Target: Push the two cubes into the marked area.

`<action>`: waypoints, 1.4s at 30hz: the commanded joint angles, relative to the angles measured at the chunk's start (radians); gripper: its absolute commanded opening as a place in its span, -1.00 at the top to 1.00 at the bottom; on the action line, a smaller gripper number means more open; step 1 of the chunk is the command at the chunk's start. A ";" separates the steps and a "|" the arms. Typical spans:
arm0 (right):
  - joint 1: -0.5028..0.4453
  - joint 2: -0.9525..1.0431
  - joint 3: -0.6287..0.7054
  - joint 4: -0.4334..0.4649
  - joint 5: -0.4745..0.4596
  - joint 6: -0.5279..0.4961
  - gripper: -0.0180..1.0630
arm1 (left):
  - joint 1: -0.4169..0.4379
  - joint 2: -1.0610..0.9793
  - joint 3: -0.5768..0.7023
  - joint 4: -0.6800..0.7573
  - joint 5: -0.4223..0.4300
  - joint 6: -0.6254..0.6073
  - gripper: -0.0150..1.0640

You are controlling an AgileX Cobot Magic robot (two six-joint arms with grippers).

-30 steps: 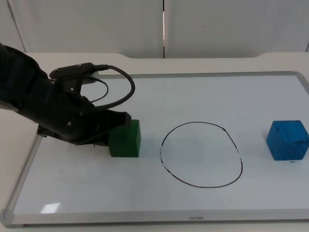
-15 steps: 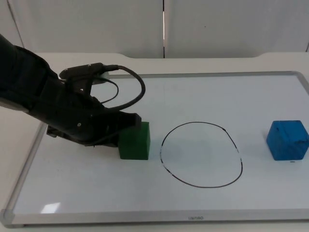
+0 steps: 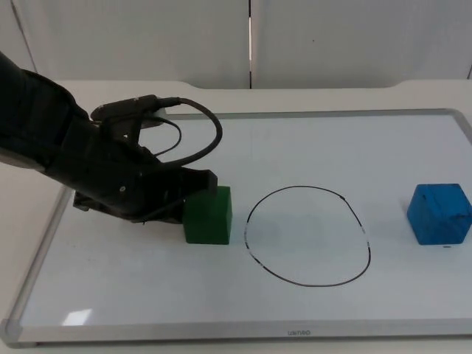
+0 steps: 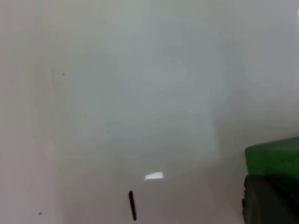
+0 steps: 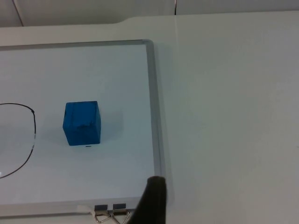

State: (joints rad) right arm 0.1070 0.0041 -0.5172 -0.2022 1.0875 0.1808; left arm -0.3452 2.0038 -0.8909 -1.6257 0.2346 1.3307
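A green cube [image 3: 208, 215] rests on the whiteboard [image 3: 332, 113], just left of the hand-drawn black circle [image 3: 306, 236] that marks the area. My left gripper [image 3: 193, 189] sits low and presses against the cube's left side. In the left wrist view the green cube [image 4: 273, 156] lies right at the gripper's tip, and a short stray black mark shows on the board. A blue cube [image 3: 439, 214] stands apart, right of the circle. From the right wrist view, the blue cube [image 5: 82, 122] lies well ahead of my right gripper [image 5: 154, 199], which waits off the board's right edge.
The whiteboard's silver frame [image 5: 156, 116] forms a low rim around the work surface. Two binder clips [image 5: 107, 207] sit at its near right corner. Bare table lies right of the frame, and a grey partition stands behind.
My left gripper has slid to the right and pushed the green cube closer to the circle's left edge. The blue cube has stayed where it was.
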 commanded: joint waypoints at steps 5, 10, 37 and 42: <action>-0.004 -0.004 0.001 0.003 0.000 -0.007 -0.44 | -0.017 0.000 -0.004 -0.037 0.033 -0.001 0.98; -0.004 -0.004 0.001 0.003 0.000 -0.007 -0.44 | -0.043 0.001 -0.004 -0.037 0.011 -0.001 0.98; -0.004 -0.004 0.001 0.003 0.000 -0.007 -0.44 | -0.089 0.001 -0.004 -0.080 0.010 0.001 0.98; -0.004 -0.004 0.001 0.003 0.000 -0.007 -0.44 | -0.109 0.001 -0.004 -0.115 0.010 0.043 0.98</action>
State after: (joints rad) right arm 0.1070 0.0041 -0.5172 -0.2022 1.0875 0.1808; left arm -0.4403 2.0038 -0.8909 -1.7167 0.2404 1.3573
